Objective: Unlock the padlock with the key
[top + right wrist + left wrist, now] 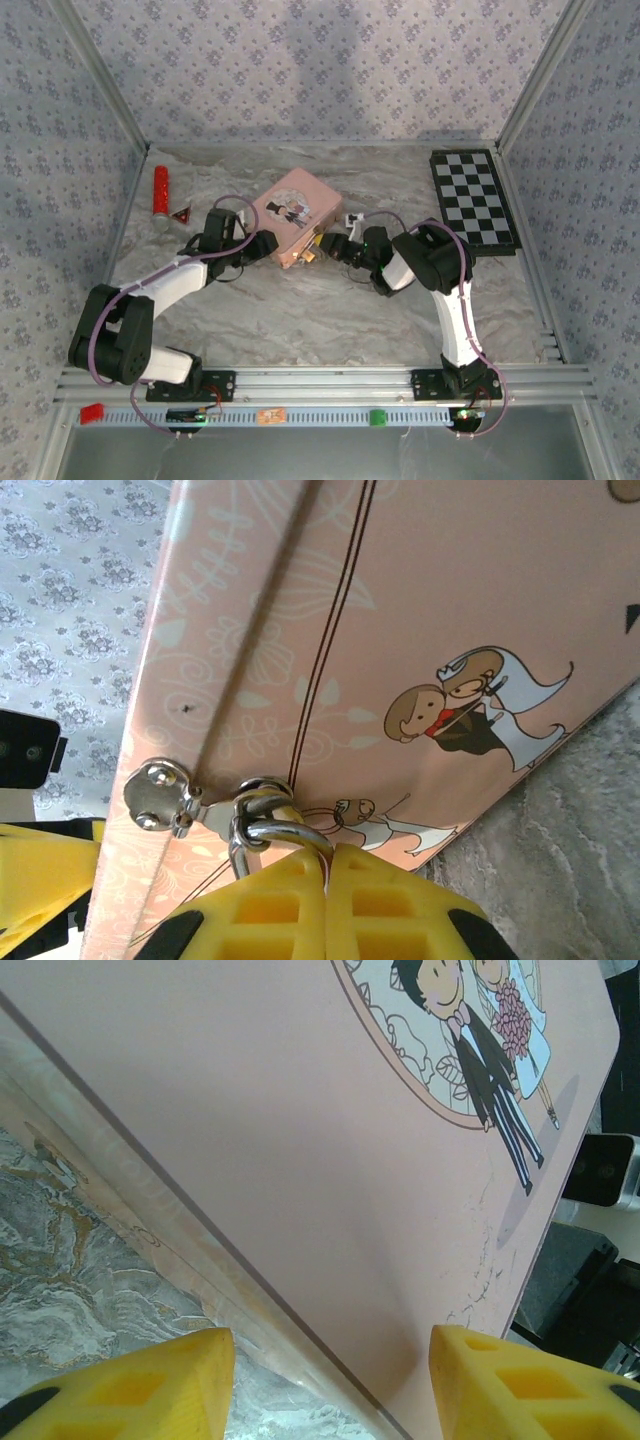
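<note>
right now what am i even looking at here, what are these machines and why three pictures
Two robot arms sit bolted to a table's near edge. One picture is from a camera above; the other two are from cameras on the wrists, showing yellow fingers. On the marbled table lie a pink tin, a red tube and a checkerboard. The left gripper straddles the tin's corner, jaws apart on either side. The right gripper is shut on the padlock hanging from the tin's hasp; its metal shackle and brass body show.
</note>
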Robot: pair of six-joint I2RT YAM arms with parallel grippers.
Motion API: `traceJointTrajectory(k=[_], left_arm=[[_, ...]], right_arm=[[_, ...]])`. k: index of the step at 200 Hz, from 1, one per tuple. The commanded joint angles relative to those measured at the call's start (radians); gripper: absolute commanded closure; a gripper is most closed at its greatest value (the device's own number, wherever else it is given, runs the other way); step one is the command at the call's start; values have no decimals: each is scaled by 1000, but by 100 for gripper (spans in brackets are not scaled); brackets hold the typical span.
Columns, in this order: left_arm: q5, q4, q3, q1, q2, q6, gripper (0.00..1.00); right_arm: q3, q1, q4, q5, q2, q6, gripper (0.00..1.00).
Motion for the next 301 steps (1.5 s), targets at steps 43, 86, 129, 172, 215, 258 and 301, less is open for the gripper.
traceJointTrajectory(k=[43, 86, 129, 172, 215, 258, 301], left_arm=[[-17, -19, -4, 7, -18, -9, 46], [-18, -22, -7, 9, -14, -6, 46], [-12, -22, -6, 9, -4, -6, 46], [1, -20, -1, 8, 12, -2, 46], [-10, -25, -5, 8, 13, 0, 46], [-21, -39, 8, 6, 16, 8, 45], [-21, -44, 5, 6, 19, 9, 46]], right_arm=[[-65, -22, 26, 66, 4, 8, 95], [-64, -26, 40, 60, -11, 10, 96], [-65, -30, 27, 67, -28, 0, 97], [-32, -23, -33, 78, -47, -32, 98], [-10, -29, -90, 84, -73, -56, 98], [-9, -32, -72, 88, -71, -40, 98], [-4, -47, -43, 89, -86, -8, 97]])
